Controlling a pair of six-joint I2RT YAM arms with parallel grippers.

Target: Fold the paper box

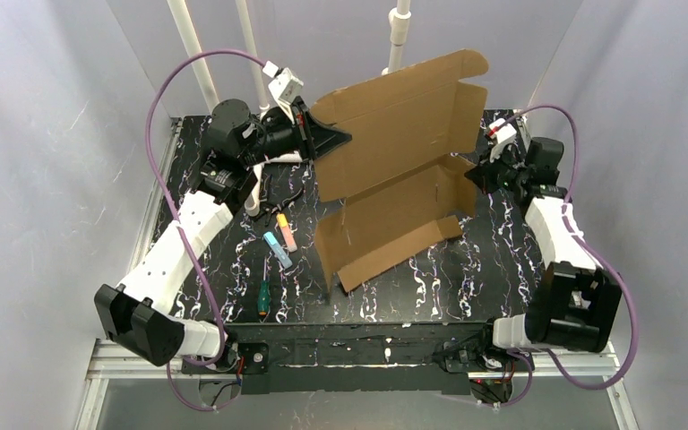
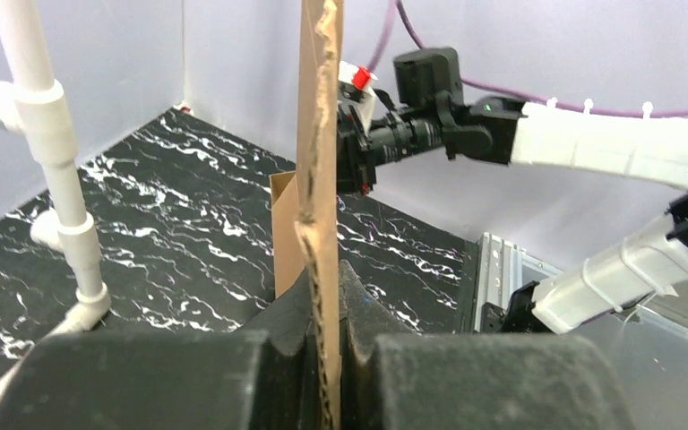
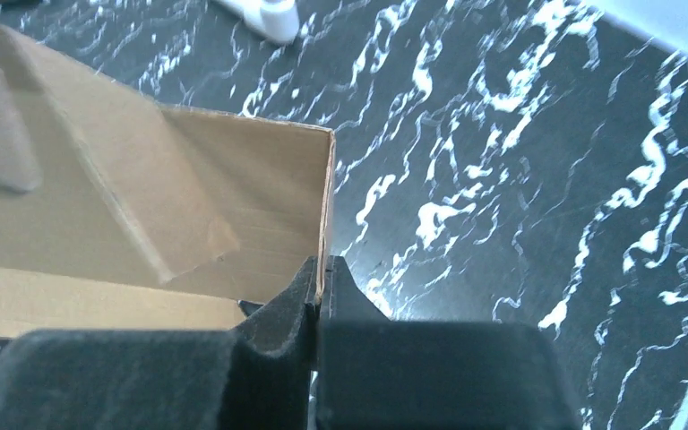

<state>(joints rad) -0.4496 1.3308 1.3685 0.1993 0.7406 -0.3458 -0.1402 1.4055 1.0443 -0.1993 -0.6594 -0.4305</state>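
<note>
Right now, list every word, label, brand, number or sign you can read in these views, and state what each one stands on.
None: no text can be read in any view.
paper box: plain brown cardboard, no print showing on either face.
markers: any marking is too small to read.
screwdriver: too small to read.
red tab: no legible lettering.

Soft, cool, even light; nearest things blurred.
The overhead view was sharp: pale grey walls [image 1: 45, 179] were evenly lit, and shadows barely showed on the black white-veined tabletop [image 1: 502, 269]. In the wrist views the left gripper's black padded fingers [image 2: 188, 376] and the right gripper's black padded fingers [image 3: 143, 376] were out of focus, as was the left part of the plain brown corrugated cardboard sheet [image 3: 72, 206].
</note>
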